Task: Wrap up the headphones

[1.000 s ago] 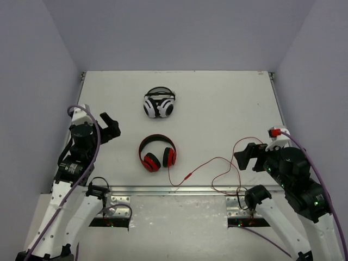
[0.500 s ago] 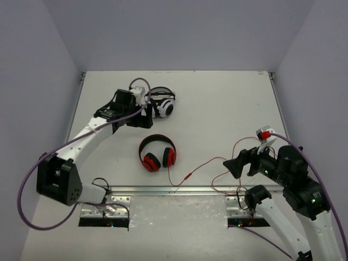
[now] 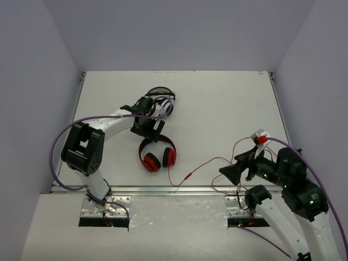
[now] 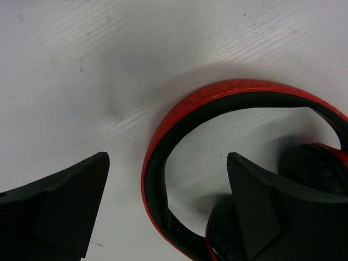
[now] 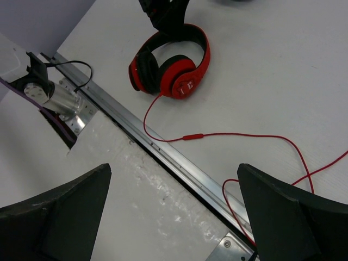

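The red headphones [image 3: 157,155] lie flat near the table's front middle, headband toward the back. Their thin red cable [image 3: 217,160] runs right from the ear cups, past an inline remote [image 3: 188,175], and loops by the right arm. My left gripper [image 3: 148,129] is open right above the top of the headband. In the left wrist view the headband [image 4: 163,163] passes between the fingers [image 4: 60,206] of the left gripper [image 4: 168,212]. My right gripper [image 3: 228,173] is open and empty above the front rail. The right wrist view shows the headphones [image 5: 171,68], cable [image 5: 244,136] and right gripper [image 5: 174,212].
White-and-black headphones [image 3: 164,104] lie at the back, partly hidden behind my left arm. A metal rail [image 3: 174,190] runs along the table's front edge and also shows in the right wrist view [image 5: 163,152]. Grey walls close in the left, right and back sides.
My left arm has swung from beside the white-and-black headphones toward the front, down over the red headband. My right gripper has shifted a little left and toward the front.
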